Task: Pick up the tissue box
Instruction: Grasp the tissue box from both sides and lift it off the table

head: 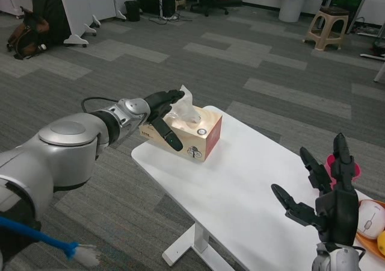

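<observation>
**Left hand at the tissue box, far end of the table**

The tan cardboard tissue box (187, 135), printed with small dark graphics and with a white tissue standing out of its top, sits in the centre-left of the frame on the far corner of the white rectangular table (240, 186). Its base rests flat on the tabletop.

The left silver forearm (78, 144) reaches in from the lower left. Its black left hand (161, 111) is at the box's left end: upper fingers lie across the top next to the tissue, and one finger (171, 137) runs down the near side face. The hand wraps the box's corner; whether the grip is firm cannot be told from this angle.

The black right hand (328, 202) stands in the lower right of the frame, over the near part of the table, fingers spread wide apart and pointing up, holding nothing. It is well apart from the box.

At the right edge, behind the right hand: a pink round object (355, 165), partly hidden, and an orange dish (370, 238) holding a white rounded item.

Upper right of the frame: a beige plastic stool (328, 27) on the grey patterned carpet (240, 60).
</observation>
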You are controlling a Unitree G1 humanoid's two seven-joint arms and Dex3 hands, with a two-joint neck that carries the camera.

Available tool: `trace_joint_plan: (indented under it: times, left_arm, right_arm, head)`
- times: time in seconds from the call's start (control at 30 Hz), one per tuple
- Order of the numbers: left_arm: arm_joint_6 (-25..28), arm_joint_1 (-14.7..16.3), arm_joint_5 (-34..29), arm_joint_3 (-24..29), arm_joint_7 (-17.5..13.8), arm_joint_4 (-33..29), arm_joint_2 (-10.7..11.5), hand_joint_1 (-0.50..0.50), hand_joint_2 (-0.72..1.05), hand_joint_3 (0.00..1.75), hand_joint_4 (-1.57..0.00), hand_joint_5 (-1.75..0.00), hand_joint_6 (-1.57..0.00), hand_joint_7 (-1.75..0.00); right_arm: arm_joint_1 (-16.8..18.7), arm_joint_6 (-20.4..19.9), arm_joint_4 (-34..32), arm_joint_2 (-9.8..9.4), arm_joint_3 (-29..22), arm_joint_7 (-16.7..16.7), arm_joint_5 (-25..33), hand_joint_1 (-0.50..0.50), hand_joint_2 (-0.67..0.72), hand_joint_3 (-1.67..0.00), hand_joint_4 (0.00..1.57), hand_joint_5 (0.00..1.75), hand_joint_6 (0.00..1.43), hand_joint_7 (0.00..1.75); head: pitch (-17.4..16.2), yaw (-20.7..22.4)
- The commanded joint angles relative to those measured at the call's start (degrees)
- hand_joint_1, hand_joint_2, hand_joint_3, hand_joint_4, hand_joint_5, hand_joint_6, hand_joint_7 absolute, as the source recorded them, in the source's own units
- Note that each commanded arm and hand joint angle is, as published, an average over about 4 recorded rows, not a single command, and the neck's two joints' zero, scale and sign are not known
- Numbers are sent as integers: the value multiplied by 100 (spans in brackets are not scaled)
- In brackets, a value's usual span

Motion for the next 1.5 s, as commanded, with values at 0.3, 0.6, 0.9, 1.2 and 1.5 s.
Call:
trace_joint_plan:
  times: [0.3,0.6,0.9,1.2,1.5]
  left_arm:
    - [98,-70,-71,-851,124,42,-271,50,-2,0,0,0,0,0]
    - [128,-56,-178,-1255,146,-32,-436,50,-2,0,0,0,0,0]
    - [102,89,-159,-1308,102,-344,-521,50,-2,0,0,0,0,0]
    - [85,304,500,-926,-118,-982,-535,50,-10,0,0,0,0,0]
    - [120,673,1113,-372,-307,-1669,-504,50,-19,0,0,0,0,0]
  right_arm:
    - [-85,-34,107,64,49,-11,49,12,-29,-48,54,19,0,7]
    - [-85,-34,104,77,46,-11,49,12,-29,-48,54,19,0,7]
    - [-50,-34,63,77,22,-11,49,12,-29,-48,54,19,0,7]
    - [20,-34,-3,64,-66,-11,49,12,-29,-48,54,19,0,7]
    - [67,-43,-47,42,-143,-11,49,12,-29,-48,54,19,0,7]
  head:
    - [10,9]
    - [19,2]
    - [6,-114]
    - [19,-212]
    - [16,-511]
